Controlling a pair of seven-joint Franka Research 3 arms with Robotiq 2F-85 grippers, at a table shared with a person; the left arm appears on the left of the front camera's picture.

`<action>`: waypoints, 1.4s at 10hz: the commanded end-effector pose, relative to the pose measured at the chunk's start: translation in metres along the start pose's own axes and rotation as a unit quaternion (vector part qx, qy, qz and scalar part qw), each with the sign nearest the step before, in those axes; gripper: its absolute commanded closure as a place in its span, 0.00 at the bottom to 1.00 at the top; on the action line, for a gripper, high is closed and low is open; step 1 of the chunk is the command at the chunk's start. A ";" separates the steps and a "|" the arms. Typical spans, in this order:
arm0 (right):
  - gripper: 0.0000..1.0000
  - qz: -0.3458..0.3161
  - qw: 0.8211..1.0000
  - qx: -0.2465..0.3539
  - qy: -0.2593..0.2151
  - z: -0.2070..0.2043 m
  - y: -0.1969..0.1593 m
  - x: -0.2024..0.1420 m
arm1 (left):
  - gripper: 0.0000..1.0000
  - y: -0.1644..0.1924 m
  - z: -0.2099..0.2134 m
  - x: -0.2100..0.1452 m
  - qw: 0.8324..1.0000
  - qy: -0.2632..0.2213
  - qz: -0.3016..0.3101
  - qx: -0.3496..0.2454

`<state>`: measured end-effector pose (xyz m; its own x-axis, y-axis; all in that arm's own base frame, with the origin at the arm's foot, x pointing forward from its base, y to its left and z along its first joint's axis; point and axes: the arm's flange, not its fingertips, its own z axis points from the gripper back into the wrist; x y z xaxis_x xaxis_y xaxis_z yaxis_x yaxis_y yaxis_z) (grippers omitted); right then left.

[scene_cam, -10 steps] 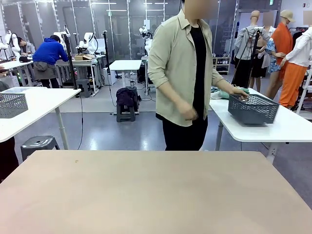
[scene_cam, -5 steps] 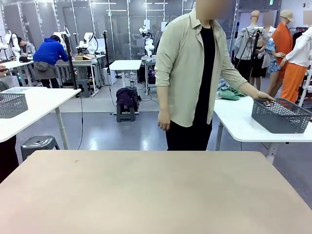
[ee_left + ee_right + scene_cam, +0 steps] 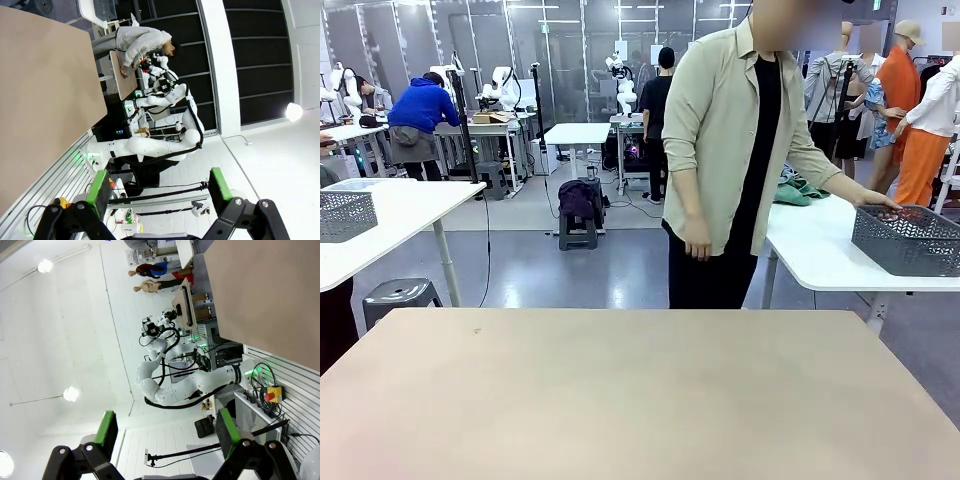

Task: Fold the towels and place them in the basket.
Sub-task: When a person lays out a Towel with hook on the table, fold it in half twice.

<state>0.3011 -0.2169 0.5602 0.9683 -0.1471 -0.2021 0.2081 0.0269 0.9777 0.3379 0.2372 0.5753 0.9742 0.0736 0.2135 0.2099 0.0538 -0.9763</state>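
Observation:
The dark grey lattice basket [image 3: 908, 240] stands on a white side table [image 3: 820, 250] at the far right, beyond my tan table [image 3: 640, 400]. A person stands behind my table with one hand [image 3: 876, 203] on the basket's near rim. The towels are on the same side table. In the left wrist view my left gripper [image 3: 159, 186] points away from the table, open, with nothing between its green pads [image 3: 99, 186]. In the right wrist view my right gripper [image 3: 165, 429] is likewise open and holds nothing between its pads [image 3: 106, 428].
Green cloths [image 3: 798, 191] lie on the white side table behind the person's arm. A second grey basket [image 3: 345, 215] sits on another white table at the left. A metal stool [image 3: 398, 293] stands near that table.
The person has stepped to the right and slid the basket rightward along the white side table. The other arm has dropped to the person's side.

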 end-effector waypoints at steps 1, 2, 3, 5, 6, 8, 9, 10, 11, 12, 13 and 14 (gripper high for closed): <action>0.00 0.001 1.000 -0.001 0.001 -0.001 0.001 0.000 | 0.00 0.000 0.001 -0.001 1.000 -0.001 -0.001 0.001; 0.00 0.001 1.000 -0.001 0.001 -0.001 0.001 0.000 | 0.00 0.000 0.001 -0.001 1.000 -0.001 -0.001 0.001; 0.00 0.001 1.000 -0.001 0.001 -0.001 0.001 0.000 | 0.00 0.000 0.001 -0.001 1.000 -0.001 -0.001 0.001; 0.00 0.001 1.000 -0.001 0.001 -0.001 0.001 0.000 | 0.00 0.000 0.001 -0.001 1.000 -0.001 -0.001 0.001; 0.00 0.001 1.000 -0.001 0.001 -0.001 0.001 0.000 | 0.00 0.000 0.001 -0.001 1.000 -0.001 -0.001 0.001; 0.00 0.001 1.000 -0.001 0.001 -0.001 0.001 0.000 | 0.00 0.000 0.001 -0.001 1.000 -0.001 -0.001 0.001; 0.00 0.001 1.000 -0.001 0.001 -0.001 0.001 0.000 | 0.00 0.000 0.001 -0.001 1.000 -0.001 -0.001 0.001; 0.00 0.001 1.000 -0.001 0.001 -0.001 0.001 0.000 | 0.00 0.000 0.001 -0.001 1.000 -0.001 -0.001 0.001; 0.00 0.001 1.000 -0.001 0.001 -0.001 0.001 0.000 | 0.00 0.000 0.001 -0.001 1.000 -0.001 -0.001 0.001; 0.00 0.001 1.000 -0.001 0.001 -0.001 0.001 0.000 | 0.00 0.000 0.001 -0.001 1.000 -0.001 -0.001 0.001; 0.00 0.001 1.000 -0.001 0.001 -0.001 0.001 0.000 | 0.00 0.000 0.001 -0.001 1.000 -0.001 -0.001 0.001; 0.00 0.001 1.000 -0.001 0.001 -0.001 0.001 0.000 | 0.00 0.000 0.001 -0.001 1.000 -0.001 -0.001 0.001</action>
<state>0.3011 -0.2169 0.5602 0.9683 -0.1471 -0.2021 0.2081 0.0269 0.9777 0.3379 0.2372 0.5753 0.9742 0.0736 0.2135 0.2099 0.0538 -0.9763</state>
